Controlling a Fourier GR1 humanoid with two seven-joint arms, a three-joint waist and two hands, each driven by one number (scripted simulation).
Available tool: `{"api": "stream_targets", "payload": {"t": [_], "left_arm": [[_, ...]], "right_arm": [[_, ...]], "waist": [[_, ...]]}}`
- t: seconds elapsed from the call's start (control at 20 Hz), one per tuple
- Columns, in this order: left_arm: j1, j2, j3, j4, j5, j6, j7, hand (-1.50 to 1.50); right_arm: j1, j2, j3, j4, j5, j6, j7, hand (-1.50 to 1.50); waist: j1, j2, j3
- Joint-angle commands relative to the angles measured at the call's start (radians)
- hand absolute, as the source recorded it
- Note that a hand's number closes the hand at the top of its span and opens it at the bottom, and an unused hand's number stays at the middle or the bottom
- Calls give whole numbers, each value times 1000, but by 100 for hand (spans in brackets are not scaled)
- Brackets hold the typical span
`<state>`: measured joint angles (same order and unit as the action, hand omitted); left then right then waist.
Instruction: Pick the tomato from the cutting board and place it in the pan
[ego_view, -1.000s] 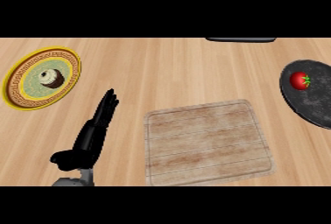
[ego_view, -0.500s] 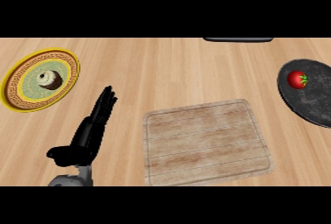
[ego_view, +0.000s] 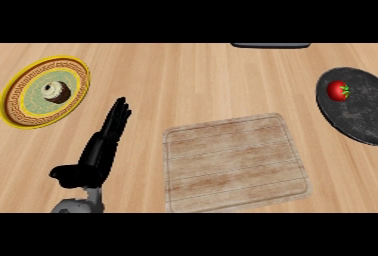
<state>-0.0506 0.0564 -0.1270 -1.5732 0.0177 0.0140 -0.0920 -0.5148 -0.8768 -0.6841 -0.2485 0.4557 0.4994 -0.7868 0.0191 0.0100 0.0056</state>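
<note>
Centrally at lower left, we see the left hand (ego_view: 100, 150) with its fingers (ego_view: 118, 114) held straight and close together, pointing up and slightly right across the counter (ego_view: 199, 80); they hold nothing. Its thumb (ego_view: 65, 174) juts out to the left, apart from the fingers. Below the hand, a short piece of grey forearm (ego_view: 77, 202) enters from the lower edge. We find no right hand anywhere in the view.

Just right of the hand, and not touching it, lies the board (ego_view: 235, 161), a pale wooden square with rounded corners, turned slightly so that its upper right corner sits highest. Nothing rests on it.

Farther right, at the edge of the view, we see the pan (ego_view: 358, 117), dark and round, partly cut off by the frame. The tomato (ego_view: 338, 91) lies inside it, in its upper left part, red with a small green stem facing right. Pan and board are near each other but apart.

At upper left, well away from the board, sits a plate (ego_view: 22, 102) with a yellow patterned rim and a greenish centre. On it rests a small round brown-and-white item (ego_view: 53, 92), which we cannot identify with certainty.

At the top edge, right of centre, a dark object (ego_view: 269, 45) is only partly visible.
</note>
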Motion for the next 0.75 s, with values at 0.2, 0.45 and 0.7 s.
{"api": "stream_targets", "payload": {"t": [0.2,0.45,0.7], "left_arm": [[33,-34,-45,-12,-33,20,-12,0],[45,-2,-14,-26,-15,0,-19,0],[13,-1,1,-29,-3,-3,17,0]], "right_arm": [[64,-30,36,3,-7,119,-172,-150],[116,1,64,-8,-8,74,-241,-150],[107,-30,71,-24,-21,14,-264,-150]], "waist": [[2,-2,0],[-1,-2,0],[-2,-2,0]]}}
